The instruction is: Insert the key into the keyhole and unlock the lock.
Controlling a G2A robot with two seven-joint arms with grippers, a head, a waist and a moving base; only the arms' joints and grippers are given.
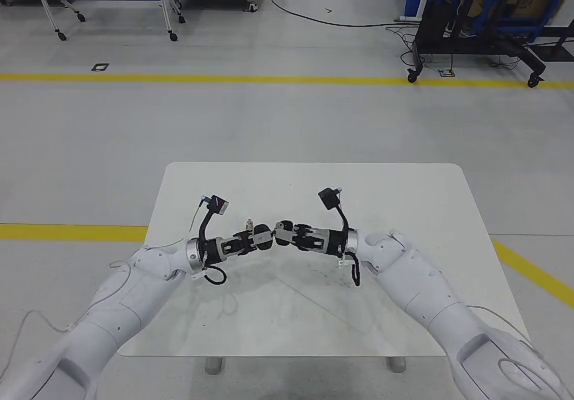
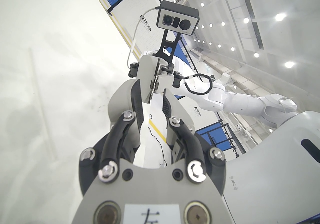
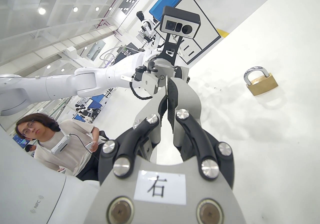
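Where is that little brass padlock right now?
In the right wrist view, the brass padlock with a silver shackle rests on the white table, on its own, clear of the right gripper.

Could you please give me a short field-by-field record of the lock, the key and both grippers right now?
Lock: brass padlock with silver shackle, lying on the white table, apart from both grippers.
Key: thin silvery key, seen edge-on, not in the lock.
Right gripper: shut on the key, above the table.
Left gripper: open, empty, facing the other gripper's tip.
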